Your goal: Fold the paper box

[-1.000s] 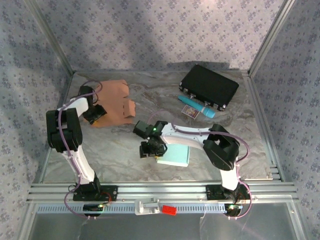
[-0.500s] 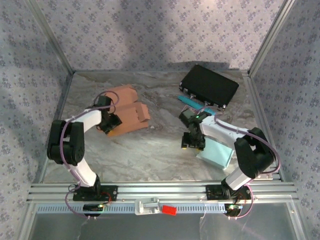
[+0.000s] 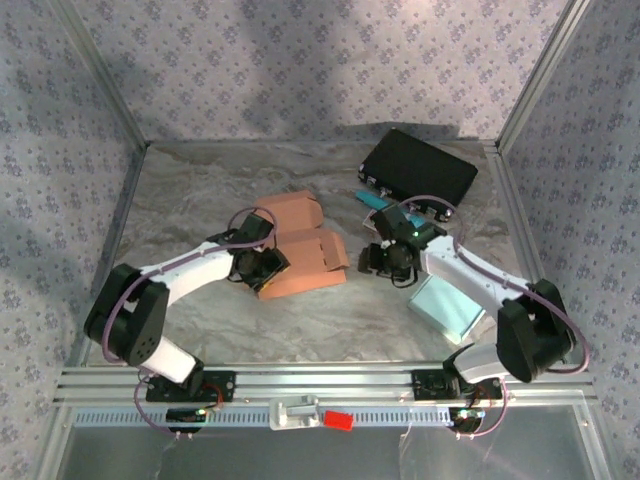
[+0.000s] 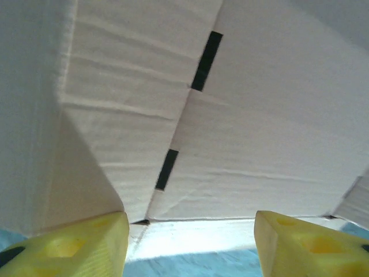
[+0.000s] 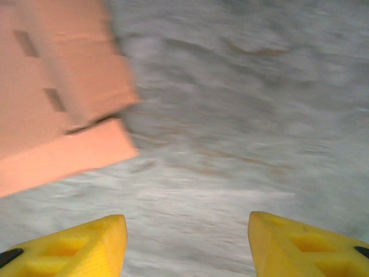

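The paper box [image 3: 305, 250] is brown cardboard, partly erected, with open flaps, and lies in the middle of the table. My left gripper [image 3: 262, 268] is pressed against its left side. In the left wrist view the box's pale panels [image 4: 242, 115] loom close, and the left gripper [image 4: 190, 245] stands with its jaws wide apart, a flap edge spanning the gap. My right gripper [image 3: 386, 262] hovers just right of the box, apart from it. It is open over bare table [image 5: 187, 245], with the box [image 5: 52, 115] at the upper left.
A black case [image 3: 418, 173] lies at the back right, with a blue tube [image 3: 372, 200] in front of it. A pale teal pad [image 3: 447, 305] rests under the right arm. Frame posts and patterned walls close in the table on three sides.
The box has travelled from the far left to the table's middle together with my left gripper. My right gripper has swung from the centre to the right, then back toward the box.
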### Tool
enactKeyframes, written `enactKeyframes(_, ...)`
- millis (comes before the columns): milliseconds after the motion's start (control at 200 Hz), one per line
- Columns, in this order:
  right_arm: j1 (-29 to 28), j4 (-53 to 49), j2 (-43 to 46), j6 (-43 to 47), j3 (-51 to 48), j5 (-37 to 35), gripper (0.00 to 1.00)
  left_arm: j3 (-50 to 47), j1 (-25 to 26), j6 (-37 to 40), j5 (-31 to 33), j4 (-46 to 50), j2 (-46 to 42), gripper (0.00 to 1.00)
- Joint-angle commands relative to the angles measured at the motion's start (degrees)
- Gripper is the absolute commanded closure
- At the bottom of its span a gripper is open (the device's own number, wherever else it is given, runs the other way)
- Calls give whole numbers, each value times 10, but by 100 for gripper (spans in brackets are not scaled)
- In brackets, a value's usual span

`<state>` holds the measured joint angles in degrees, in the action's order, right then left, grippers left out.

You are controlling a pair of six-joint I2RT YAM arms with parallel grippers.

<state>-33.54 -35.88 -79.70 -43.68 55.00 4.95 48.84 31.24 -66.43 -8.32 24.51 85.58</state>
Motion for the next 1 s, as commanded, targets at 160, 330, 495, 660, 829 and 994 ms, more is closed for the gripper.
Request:
enactKeyframes(160,-106,406,23,-359,-146,-93,40,57,-66,37,52,44,-64,38)
enactKeyframes(330,-105,464,-47,-405,-139,-86,45,104,-113,138,60,31,1,39)
enactKeyframes(495,-103,465,-78,-429,-136,-88,47,139,-141,200,34,32,65,40)
enactKeyframes(660,-105,474,-102,-436,-139,-92,48,151,-143,231,6,23,109,40)
enactKeyframes(829,-102,484,-127,-443,-140,-93,49,157,-131,246,17,34,135,39)
enactKeyframes(994,-100,502,-131,-436,-148,-106,49,159,-115,255,26,43,147,40)
